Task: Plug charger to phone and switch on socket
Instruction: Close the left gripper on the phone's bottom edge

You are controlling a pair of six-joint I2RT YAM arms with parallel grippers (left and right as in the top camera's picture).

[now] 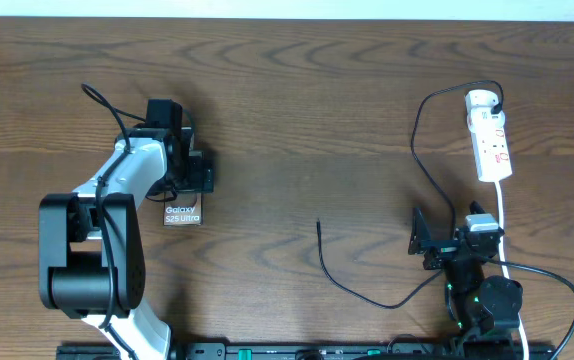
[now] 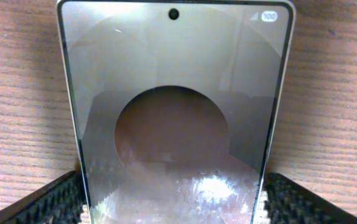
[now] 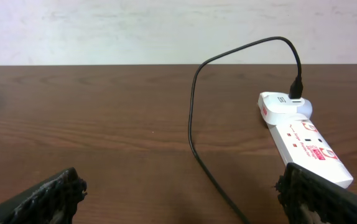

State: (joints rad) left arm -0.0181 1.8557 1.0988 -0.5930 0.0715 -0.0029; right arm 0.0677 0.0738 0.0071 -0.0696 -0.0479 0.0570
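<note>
The left gripper (image 2: 173, 190) clasped the phone (image 2: 173, 93) by its edges; the right gripper (image 3: 180, 180) gaped wide, empty.

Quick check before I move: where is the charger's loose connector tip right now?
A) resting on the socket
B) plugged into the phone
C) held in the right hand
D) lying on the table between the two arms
D: the overhead view shows the charger's tip lying on bare wood, apart from the phone and the right hand.

White-shelled left arm (image 1: 127, 175), black joints, ribbed black fingers (image 2: 41, 202).
</note>
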